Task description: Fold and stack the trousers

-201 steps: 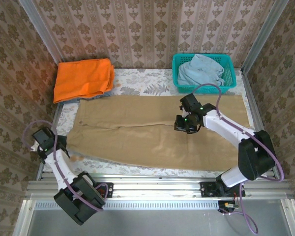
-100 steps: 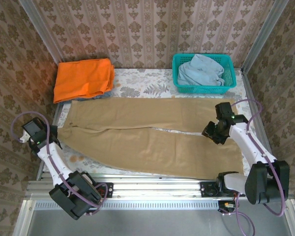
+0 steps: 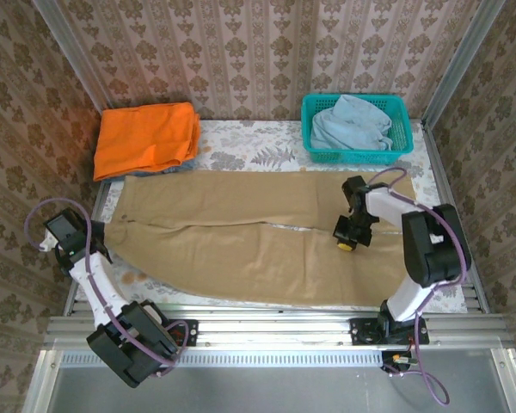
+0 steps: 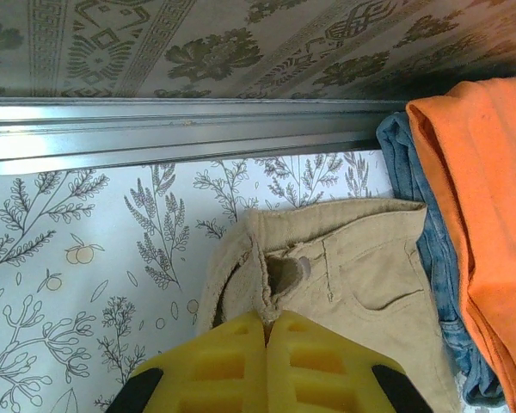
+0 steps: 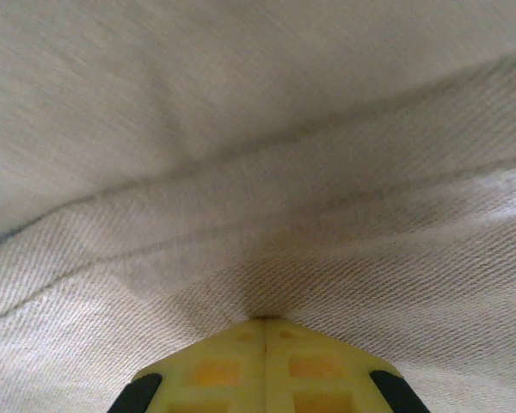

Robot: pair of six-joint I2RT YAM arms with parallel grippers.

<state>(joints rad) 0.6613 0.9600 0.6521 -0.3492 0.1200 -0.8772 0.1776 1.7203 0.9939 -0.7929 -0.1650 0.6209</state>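
Left wrist: left gripper (image 4: 266, 321) apparently pinching trousers (image 4: 361, 284).

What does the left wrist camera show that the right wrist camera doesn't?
Left wrist, not right: the waistband and button of the trousers, the orange garment lying over a blue garment, the printed table cover, a metal rail. Right wrist, not left: creased leg fabric, close up. Both: tan cloth pinched at the tip of a shut yellow tool, the left tool and the right tool.

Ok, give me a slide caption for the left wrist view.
Left gripper pinching the trousers at the waistband, orange garment alongside.
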